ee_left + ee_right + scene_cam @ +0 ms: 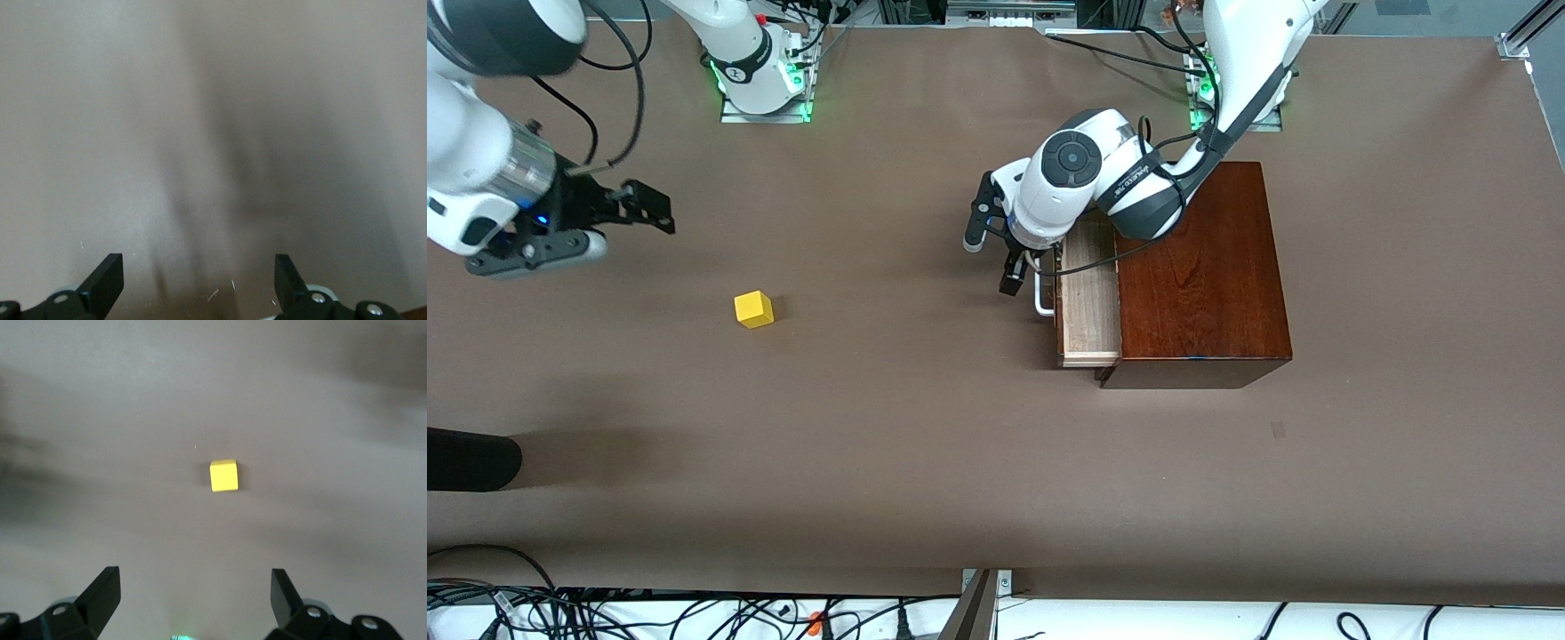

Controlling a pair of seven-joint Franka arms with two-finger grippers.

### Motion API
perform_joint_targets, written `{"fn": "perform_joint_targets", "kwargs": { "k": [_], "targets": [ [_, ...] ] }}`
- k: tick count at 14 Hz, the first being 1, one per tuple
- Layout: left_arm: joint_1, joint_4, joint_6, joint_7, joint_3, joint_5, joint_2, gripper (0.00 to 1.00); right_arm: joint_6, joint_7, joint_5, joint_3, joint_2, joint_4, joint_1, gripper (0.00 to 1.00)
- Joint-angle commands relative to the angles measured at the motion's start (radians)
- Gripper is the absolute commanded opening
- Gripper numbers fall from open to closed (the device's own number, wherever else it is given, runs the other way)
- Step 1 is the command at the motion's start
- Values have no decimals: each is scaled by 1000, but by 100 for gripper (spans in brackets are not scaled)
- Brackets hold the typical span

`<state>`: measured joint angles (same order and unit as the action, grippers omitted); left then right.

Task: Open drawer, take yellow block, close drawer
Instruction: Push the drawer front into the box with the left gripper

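Drawer (1089, 298) handle (1042, 298) faces yellow block (753, 309).

- The only lettering in view is a short line of light print on a dark band of the left arm (1129, 182), just above the wooden box (1209, 267); it is too small to read.
- No label, number or sign shows on the yellow block (753, 309), the drawer (1089, 298) or the table (925, 462).

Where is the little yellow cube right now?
The yellow block sits alone on the brown table, outside the drawer, toward the right arm's end and nearer the front camera than the open right gripper.
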<state>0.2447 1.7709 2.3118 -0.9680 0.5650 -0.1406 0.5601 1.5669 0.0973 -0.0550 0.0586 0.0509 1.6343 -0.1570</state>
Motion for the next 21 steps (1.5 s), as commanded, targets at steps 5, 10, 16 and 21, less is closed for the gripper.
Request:
{"fn": "perform_joint_targets", "kwargs": {
  "k": [5,10,16,21],
  "targets": [
    [-76,1,-189,6,3,-25,-40,100,-45,-27,50,-8,-2,-45,8,100],
    [-107,-1,-244,5,3,-27,-49,100,-88,-21,104,-16,21,-103,2,100],
    [-122,-1,-268,5,1,-34,-55,100,-85,-22,98,-10,21,-102,2,100],
    [-130,-1,-287,5,3,-36,-63,100,-84,-24,93,-16,21,-103,2,100]
  ]
}}
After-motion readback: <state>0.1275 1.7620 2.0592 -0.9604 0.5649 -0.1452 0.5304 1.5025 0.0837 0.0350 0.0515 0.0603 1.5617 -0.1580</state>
